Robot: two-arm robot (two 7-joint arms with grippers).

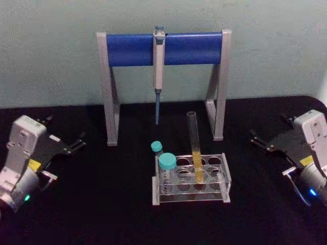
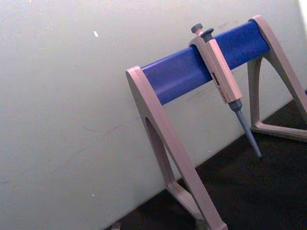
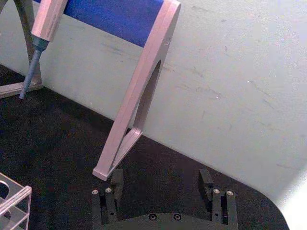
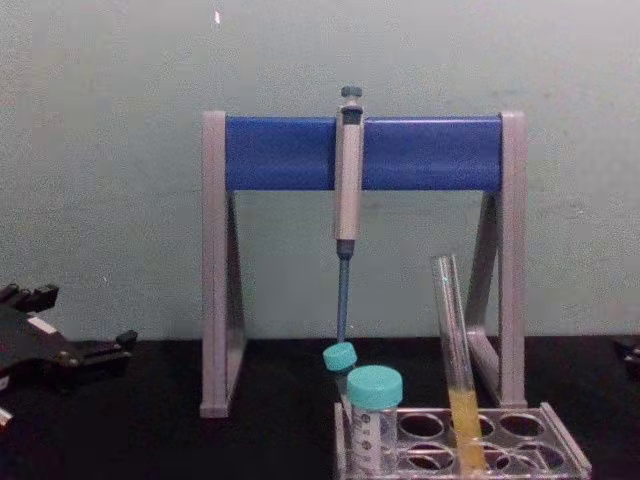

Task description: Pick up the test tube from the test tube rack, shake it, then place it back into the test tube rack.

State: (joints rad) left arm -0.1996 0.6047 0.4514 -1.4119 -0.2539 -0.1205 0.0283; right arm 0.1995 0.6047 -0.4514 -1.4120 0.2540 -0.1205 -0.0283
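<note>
The test tube rack (image 4: 562, 448) is cut off by the chest view's lower edge, partly behind a teal-capped tube (image 4: 375, 410)

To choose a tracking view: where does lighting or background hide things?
Head view: even light, no glare; the test tube reads well on the black table, the left gripper less so. Chest view: the tube's clear top fades into the pale wall. Right wrist view: the right gripper's black fingers blend with the table.

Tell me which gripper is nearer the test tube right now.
Right. The right gripper is off to the test tube's right, beyond the rack's end; the left gripper is farther away on its left.
</note>
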